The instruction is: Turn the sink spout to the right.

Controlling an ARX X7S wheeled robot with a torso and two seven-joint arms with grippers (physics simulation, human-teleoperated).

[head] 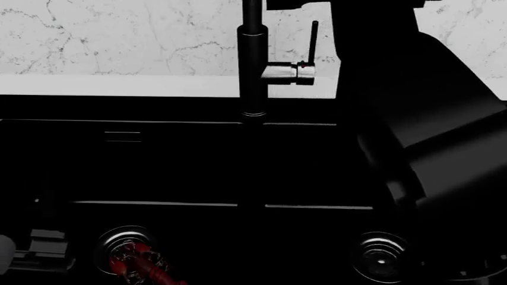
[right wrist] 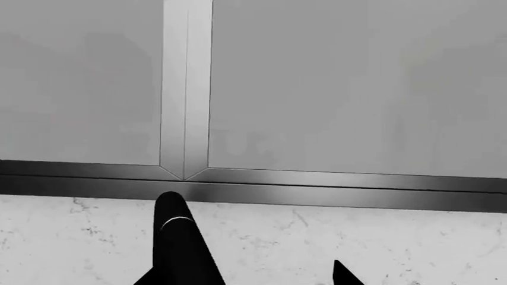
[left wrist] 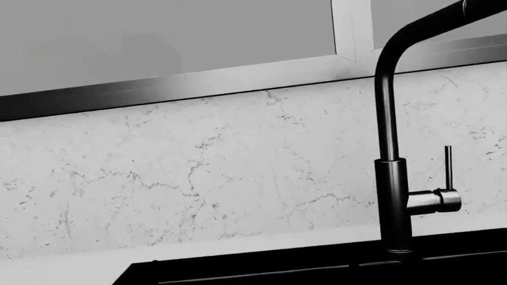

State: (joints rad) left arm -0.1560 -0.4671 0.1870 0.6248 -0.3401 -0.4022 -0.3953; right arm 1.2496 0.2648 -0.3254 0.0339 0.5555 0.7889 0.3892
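Observation:
The sink spout (head: 252, 15) is a slim black tube rising from a thicker black base column (head: 253, 71) behind the sink (head: 182, 163). In the left wrist view the spout (left wrist: 386, 107) stands upright and bends over at its top. My right arm (head: 396, 89) reaches up just right of the spout. In the right wrist view my right gripper (right wrist: 262, 270) is open and empty, with two black fingertips (right wrist: 178, 243) set wide apart, facing the window frame. The spout shows between them. My left gripper's fingers show in no view.
A thin black lever on a silver stub (head: 305, 59) sticks out right of the base column, also in the left wrist view (left wrist: 446, 178). Two ribbed metal drains (head: 125, 246) (head: 380, 255) sit in the basins. A red object (head: 139, 267) lies at the left drain. A marble backsplash (left wrist: 198, 172) stands behind.

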